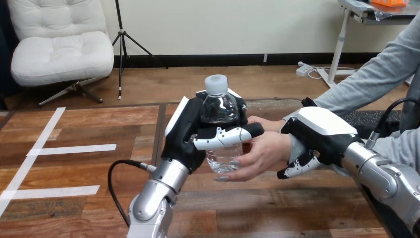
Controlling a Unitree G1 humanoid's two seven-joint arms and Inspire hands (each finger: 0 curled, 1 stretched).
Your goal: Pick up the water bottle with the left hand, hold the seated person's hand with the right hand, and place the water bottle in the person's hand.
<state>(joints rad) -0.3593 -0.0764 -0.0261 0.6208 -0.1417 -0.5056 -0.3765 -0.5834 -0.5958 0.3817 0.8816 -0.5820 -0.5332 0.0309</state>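
My left hand (187, 139) is wrapped round the water bottle (219, 106), which stands touching the person's hand (262, 153), and my right hand (322, 133) is in front of their wrist (288, 147), so I should let go slowly, only once their fingers hold it tight.

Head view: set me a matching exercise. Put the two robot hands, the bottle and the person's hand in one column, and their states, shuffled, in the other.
Things:
1. left hand
2. right hand
3. water bottle
4. person's hand

States:
A. in front of the person's wrist
B. upright, cap on
C. wrapped round the bottle
D. cupped against the bottle's lower part

Pairs: 1-C, 2-A, 3-B, 4-D
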